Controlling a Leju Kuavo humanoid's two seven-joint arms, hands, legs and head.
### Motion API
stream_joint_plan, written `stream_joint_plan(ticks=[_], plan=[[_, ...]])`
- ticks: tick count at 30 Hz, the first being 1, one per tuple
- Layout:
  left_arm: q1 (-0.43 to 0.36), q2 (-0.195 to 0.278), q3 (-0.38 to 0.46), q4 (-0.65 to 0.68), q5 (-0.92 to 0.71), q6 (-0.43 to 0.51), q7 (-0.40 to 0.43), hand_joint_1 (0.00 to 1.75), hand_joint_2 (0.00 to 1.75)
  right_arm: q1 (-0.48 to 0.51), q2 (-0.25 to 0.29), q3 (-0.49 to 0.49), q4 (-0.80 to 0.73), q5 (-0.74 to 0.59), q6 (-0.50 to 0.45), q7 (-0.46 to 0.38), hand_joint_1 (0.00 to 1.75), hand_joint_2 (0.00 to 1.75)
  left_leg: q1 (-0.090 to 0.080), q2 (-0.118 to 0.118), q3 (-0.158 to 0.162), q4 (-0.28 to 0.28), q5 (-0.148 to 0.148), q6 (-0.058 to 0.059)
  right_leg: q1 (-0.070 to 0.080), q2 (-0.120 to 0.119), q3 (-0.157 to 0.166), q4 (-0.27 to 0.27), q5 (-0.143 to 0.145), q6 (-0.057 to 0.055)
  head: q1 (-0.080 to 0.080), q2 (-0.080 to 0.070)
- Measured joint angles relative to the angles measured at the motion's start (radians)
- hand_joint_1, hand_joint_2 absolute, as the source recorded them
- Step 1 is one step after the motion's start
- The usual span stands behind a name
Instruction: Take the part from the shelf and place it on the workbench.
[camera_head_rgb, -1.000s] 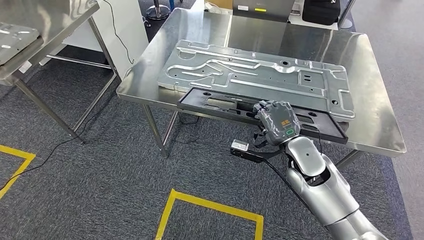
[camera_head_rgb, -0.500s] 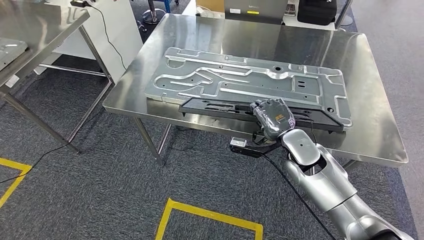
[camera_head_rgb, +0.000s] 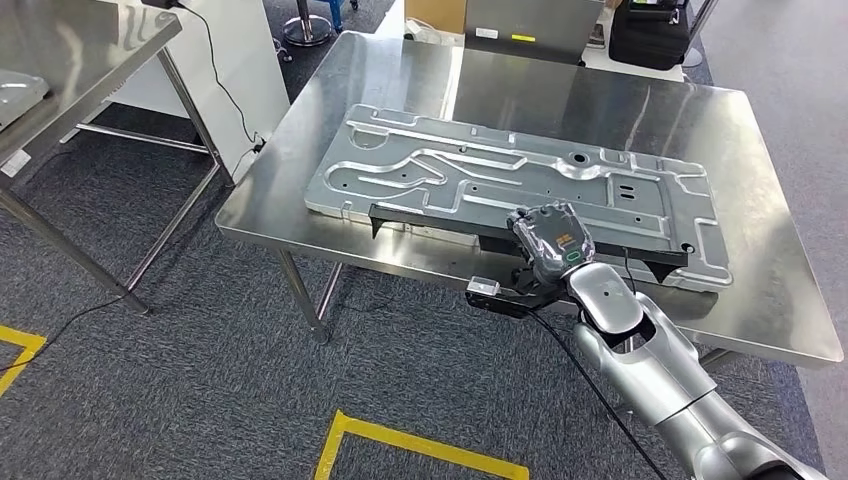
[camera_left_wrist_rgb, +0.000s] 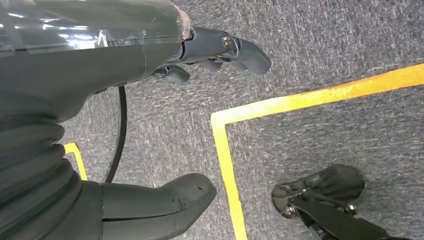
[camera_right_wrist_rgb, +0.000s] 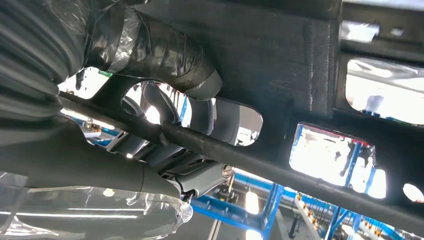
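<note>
Right hand is gripping the long black plastic frame part, fingers hooked through a cutout so it can't slip, holding it up at the near edge of the stamped grey metal panel on the shiny steel desk. Left hand is hanging loose with fingers apart, holding nothing.

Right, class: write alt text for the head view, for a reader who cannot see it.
The robot's right hand holds a long black part tilted over the near edge of a steel workbench. A large stamped metal panel lies flat on the bench behind it. Grey carpet with yellow tape lies below.
</note>
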Motion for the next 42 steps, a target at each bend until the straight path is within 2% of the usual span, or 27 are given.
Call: stream_joint_plan(ticks=[2, 4, 7, 9, 10, 12, 13, 14, 15, 18, 19, 20, 22, 24, 25, 27, 28, 29, 30, 31, 33, 34, 35, 37, 39, 40, 42], plan=[[0.000, 0.000, -0.001, 0.001, 0.002, 0.000, 0.000, 0.00, 1.75, 0.002, -0.002, -0.002, 0.001, 0.000, -0.001, 0.000, 1.75, 1.75, -0.003, 0.000, 0.024, 0.000, -0.016, -0.003, 0.006, 0.000, 0.037, -0.124, 0.095, -0.015, 0.000, 0.000], [-0.002, -0.001, -0.002, 0.004, 0.005, -0.002, 0.001, 0.00, 1.75, 0.000, -0.003, -0.005, 0.003, 0.000, -0.003, 0.001, 1.75, 1.75, -0.005, -0.001, 0.038, -0.004, -0.031, -0.011, 0.015, -0.001, 0.061, -0.205, 0.139, -0.029, 0.000, 0.000], [-0.004, -0.001, -0.002, 0.006, 0.009, -0.003, 0.002, 0.00, 1.75, -0.002, -0.005, -0.010, 0.004, 0.001, -0.005, 0.001, 1.75, 1.75, -0.006, 0.000, 0.050, 0.007, -0.035, -0.032, 0.017, 0.001, 0.083, -0.229, 0.142, -0.051, 0.000, 0.000], [-0.006, 0.000, -0.003, 0.007, 0.012, -0.003, 0.002, 0.00, 1.75, -0.006, -0.006, -0.013, 0.005, 0.002, -0.005, 0.001, 1.75, 1.75, -0.005, 0.001, 0.036, 0.058, -0.046, -0.040, 0.010, 0.000, 0.106, -0.237, 0.141, -0.061, 0.000, 0.000], [-0.007, 0.001, -0.003, 0.007, 0.013, -0.003, 0.002, 0.00, 1.75, -0.008, -0.006, -0.014, 0.005, 0.002, -0.006, 0.001, 1.75, 1.75, -0.003, 0.002, 0.009, 0.108, -0.063, -0.044, 0.008, -0.001, 0.115, -0.238, 0.137, -0.063, 0.000, 0.000], [-0.007, 0.002, -0.003, 0.007, 0.016, -0.003, 0.002, 0.00, 1.75, -0.010, -0.006, -0.015, 0.007, 0.003, -0.007, 0.000, 1.75, 1.75, 0.003, 0.003, -0.071, 0.228, -0.112, -0.054, 0.008, 0.000, 0.128, -0.237, 0.122, -0.066, -0.001, 0.000], [-0.005, 0.003, -0.003, 0.007, 0.017, -0.004, 0.002, 0.00, 1.75, -0.009, -0.006, -0.015, 0.008, 0.003, -0.007, 0.000, 1.75, 1.75, 0.005, 0.003, -0.105, 0.266, -0.132, -0.058, 0.008, 0.000, 0.135, -0.237, 0.114, -0.065, 0.000, 0.000], [-0.004, 0.003, -0.003, 0.007, 0.018, -0.004, 0.002, 0.00, 1.75, -0.008, -0.007, -0.015, 0.009, 0.004, -0.007, -0.001, 1.75, 1.75, 0.007, 0.004, -0.124, 0.273, -0.136, -0.061, 0.008, 0.001, 0.144, -0.237, 0.106, -0.063, -0.001, 0.000], [-0.002, 0.003, -0.003, 0.007, 0.019, -0.004, 0.002, 0.00, 1.75, -0.008, -0.007, -0.015, 0.009, 0.005, -0.007, -0.001, 1.75, 1.75, 0.009, 0.004, -0.127, 0.245, -0.118, -0.062, 0.007, 0.001, 0.156, -0.236, 0.096, -0.060, -0.001, 0.000], [0.001, 0.004, -0.003, 0.008, 0.020, -0.005, 0.002, 0.00, 1.75, -0.012, -0.010, -0.018, 0.011, 0.007, -0.007, -0.001, 1.75, 1.75, 0.008, 0.007, -0.087, 0.061, 0.016, -0.055, 0.007, 0.000, 0.192, -0.236, 0.063, -0.049, 0.000, 0.000], [0.001, 0.004, -0.003, 0.008, 0.021, -0.005, 0.002, 0.00, 1.75, -0.015, -0.010, -0.019, 0.012, 0.008, -0.008, -0.001, 1.75, 1.75, 0.006, 0.007, -0.077, 0.023, 0.045, -0.049, 0.007, 0.001, 0.197, -0.237, 0.055, -0.043, 0.000, 0.000], [0.002, 0.005, -0.003, 0.008, 0.021, -0.005, 0.002, 0.00, 1.75, -0.018, -0.012, -0.020, 0.013, 0.008, -0.008, -0.002, 1.75, 1.75, 0.003, 0.007, -0.075, 0.006, 0.055, -0.042, 0.008, 0.001, 0.200, -0.236, 0.051, -0.037, 0.000, 0.000], [0.002, 0.005, -0.003, 0.008, 0.022, -0.005, 0.002, 0.00, 1.75, -0.024, -0.016, -0.025, 0.014, 0.008, -0.009, -0.002, 1.75, 1.75, 0.003, 0.005, -0.062, -0.001, 0.046, -0.027, 0.008, 0.001, 0.201, -0.228, 0.051, -0.023, 0.000, 0.000], [0.002, 0.005, -0.004, 0.008, 0.022, -0.005, 0.002, 0.00, 1.75, -0.031, -0.022, -0.031, 0.014, 0.008, -0.008, -0.002, 1.75, 1.75, 0.006, 0.003, -0.040, -0.011, 0.039, -0.013, 0.006, 0.000, 0.179, -0.173, 0.054, -0.014, 0.000, 0.000], [0.002, 0.005, -0.004, 0.008, 0.022, -0.005, 0.002, 0.00, 1.75, -0.036, -0.026, -0.033, 0.015, 0.008, -0.008, -0.002, 1.75, 1.75, 0.007, 0.003, -0.029, -0.014, 0.033, -0.009, 0.005, 0.000, 0.148, -0.120, 0.045, -0.011, 0.000, 0.000], [0.001, 0.005, -0.006, 0.008, 0.023, -0.005, 0.002, 0.00, 1.75, -0.043, -0.033, -0.036, 0.018, 0.008, -0.007, -0.003, 1.75, 1.75, 0.007, 0.002, -0.010, -0.015, 0.016, -0.004, 0.004, -0.001, 0.062, 0.002, -0.001, -0.004, 0.000, 0.000], [0.002, 0.005, -0.007, 0.008, 0.024, -0.005, 0.002, 0.00, 1.75, -0.044, -0.037, -0.037, 0.021, 0.009, -0.007, -0.003, 1.75, 1.75, 0.007, 0.001, 0.001, -0.015, 0.005, -0.003, 0.004, -0.001, 0.023, 0.043, -0.027, -0.002, 0.000, 0.000], [0.003, 0.005, -0.009, 0.008, 0.024, -0.005, 0.002, 0.00, 1.75, -0.044, -0.041, -0.037, 0.024, 0.009, -0.006, -0.004, 1.75, 1.75, 0.007, 0.000, 0.015, -0.015, -0.006, -0.004, 0.003, -0.001, -0.003, 0.056, -0.040, -0.001, 0.000, 0.000], [0.004, 0.005, -0.010, 0.008, 0.025, -0.005, 0.002, 0.00, 1.75, -0.044, -0.045, -0.038, 0.028, 0.009, -0.006, -0.004, 1.75, 1.75, 0.007, -0.001, 0.031, -0.015, -0.018, -0.005, 0.003, -0.001, -0.012, 0.036, -0.031, 0.000, 0.000, 0.000], [0.005, 0.005, -0.012, 0.008, 0.027, -0.005, 0.002, 0.00, 1.75, -0.044, -0.049, -0.039, 0.031, 0.009, -0.006, -0.004, 1.75, 1.75, 0.007, -0.002, 0.049, -0.015, -0.031, -0.006, 0.002, -0.001, -0.008, -0.014, 0.002, -0.001, 0.000, 0.000], [0.005, 0.005, -0.013, 0.009, 0.029, -0.004, 0.002, 0.00, 1.75, -0.044, -0.056, -0.043, 0.037, 0.009, -0.008, -0.004, 1.75, 1.75, 0.006, -0.003, 0.079, -0.013, -0.058, -0.014, 0.003, -0.003, 0.014, -0.139, 0.113, -0.009, -0.001, 0.000], [0.004, 0.005, -0.014, 0.009, 0.031, -0.004, 0.002, 0.00, 1.75, -0.044, -0.059, -0.045, 0.041, 0.009, -0.008, -0.004, 1.75, 1.75, 0.005, -0.005, 0.088, -0.012, -0.070, -0.019, 0.006, -0.004, 0.021, -0.182, 0.153, -0.014, -0.001, 0.000], [0.003, 0.005, -0.015, 0.010, 0.031, -0.004, 0.003, 0.00, 1.75, -0.043, -0.061, -0.046, 0.044, 0.008, -0.009, -0.004, 1.75, 1.75, 0.005, -0.005, 0.094, -0.014, -0.081, -0.025, 0.010, -0.004, 0.025, -0.204, 0.177, -0.021, 0.000, 0.000], [0.001, 0.005, -0.015, 0.010, 0.032, -0.003, 0.003, 0.00, 1.75, -0.044, -0.064, -0.049, 0.049, 0.008, -0.011, -0.004, 1.75, 1.75, 0.004, -0.006, 0.108, -0.014, -0.090, -0.037, 0.012, -0.002, 0.036, -0.211, 0.170, -0.034, 0.000, 0.000], [0.001, 0.006, -0.016, 0.011, 0.032, -0.003, 0.003, 0.00, 1.75, -0.046, -0.066, -0.053, 0.049, 0.008, -0.013, -0.004, 1.75, 1.75, 0.004, -0.002, 0.103, 0.025, -0.093, -0.046, 0.008, 0.000, 0.060, -0.218, 0.158, -0.048, 0.000, 0.000], [0.000, 0.006, -0.016, 0.011, 0.033, -0.003, 0.003, 0.00, 1.75, -0.048, -0.067, -0.054, 0.049, 0.006, -0.015, -0.005, 1.75, 1.75, 0.005, 0.000, 0.081, 0.071, -0.102, -0.050, 0.007, 0.000, 0.074, -0.220, 0.152, -0.054, 0.000, 0.000], [-0.001, 0.006, -0.016, 0.011, 0.035, -0.002, 0.002, 0.00, 1.75, -0.049, -0.067, -0.055, 0.049, 0.004, -0.017, -0.008, 1.75, 1.75, 0.006, 0.004, -0.002, 0.202, -0.147, -0.058, 0.007, 0.000, 0.098, -0.223, 0.136, -0.061, 0.000, 0.000]])
